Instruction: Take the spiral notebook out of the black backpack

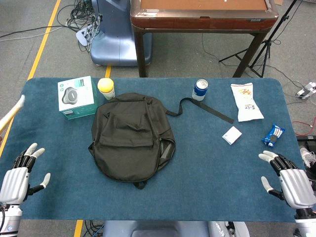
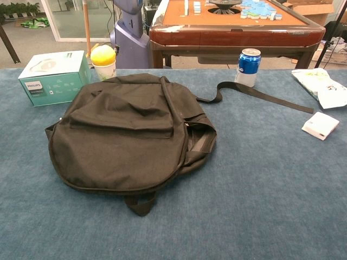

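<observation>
Matt black cloth on the backpack [image 2: 124, 135], its woven strap [image 2: 255, 93] lying flat on the table's [image 1: 207, 163] napped blue felt. The can [image 2: 249, 66] shines like metal, the teal box [image 2: 54, 78] looks like smooth printed card, and the white snack bag [image 1: 246, 101] is glossy, crinkled plastic.

A robotics lab or test room. A work table [image 1: 148, 197] covered in blue felt stands on a grey carpeted floor marked with yellow tape lines [image 1: 45, 34]. Loose cables and a power strip [image 1: 81, 35] lie on the floor. Behind it are a blue-grey machine base [image 1: 112, 39], a wooden mahjong table [image 2: 238, 21] and a black tripod [image 1: 266, 44].
</observation>
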### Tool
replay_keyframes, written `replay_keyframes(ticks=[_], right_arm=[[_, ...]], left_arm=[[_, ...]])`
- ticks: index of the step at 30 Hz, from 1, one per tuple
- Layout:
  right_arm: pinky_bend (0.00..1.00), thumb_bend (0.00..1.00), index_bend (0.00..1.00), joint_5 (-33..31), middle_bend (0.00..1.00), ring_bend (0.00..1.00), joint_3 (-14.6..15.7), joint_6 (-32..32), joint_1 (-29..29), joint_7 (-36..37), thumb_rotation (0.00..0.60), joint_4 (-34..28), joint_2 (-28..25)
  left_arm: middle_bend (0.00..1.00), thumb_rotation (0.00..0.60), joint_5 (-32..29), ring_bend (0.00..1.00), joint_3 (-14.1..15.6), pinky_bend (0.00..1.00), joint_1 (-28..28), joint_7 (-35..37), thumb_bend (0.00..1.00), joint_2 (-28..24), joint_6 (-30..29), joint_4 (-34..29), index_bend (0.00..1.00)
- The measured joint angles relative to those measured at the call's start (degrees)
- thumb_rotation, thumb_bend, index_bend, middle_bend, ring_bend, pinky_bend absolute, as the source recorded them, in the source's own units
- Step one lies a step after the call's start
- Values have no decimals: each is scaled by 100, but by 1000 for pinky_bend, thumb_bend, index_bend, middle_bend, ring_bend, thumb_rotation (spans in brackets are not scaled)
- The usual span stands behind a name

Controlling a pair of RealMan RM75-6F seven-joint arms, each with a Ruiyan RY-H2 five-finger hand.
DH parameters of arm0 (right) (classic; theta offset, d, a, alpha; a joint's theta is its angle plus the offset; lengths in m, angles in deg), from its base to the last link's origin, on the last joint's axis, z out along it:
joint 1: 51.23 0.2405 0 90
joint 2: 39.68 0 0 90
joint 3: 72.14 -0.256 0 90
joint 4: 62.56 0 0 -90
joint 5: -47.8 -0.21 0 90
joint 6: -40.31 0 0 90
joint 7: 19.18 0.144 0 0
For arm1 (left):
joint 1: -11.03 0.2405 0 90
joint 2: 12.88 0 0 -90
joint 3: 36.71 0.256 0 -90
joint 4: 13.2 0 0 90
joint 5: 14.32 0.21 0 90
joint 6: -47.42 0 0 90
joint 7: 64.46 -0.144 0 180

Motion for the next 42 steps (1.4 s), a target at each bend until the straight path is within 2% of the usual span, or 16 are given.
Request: replay_keyframes(ticks=[28, 35, 42], right_arm=[[298, 394, 238, 79, 194, 163, -18, 224, -94, -10, 600, -55, -76], [298, 394, 238, 72, 194, 163, -52, 271, -99, -18, 600, -105, -145], [298, 394, 226, 64, 194, 163, -68, 302, -114, -93, 600, -222, -236]], left_arm=[[40, 600, 67, 38, 28, 84, -63, 128, 310, -3, 87, 82, 161], [40, 600, 168, 38, 28, 84, -307, 259, 310, 28, 460, 318, 164], [40, 600, 494, 38, 64, 84, -868, 590, 310, 233, 1201, 869, 165]])
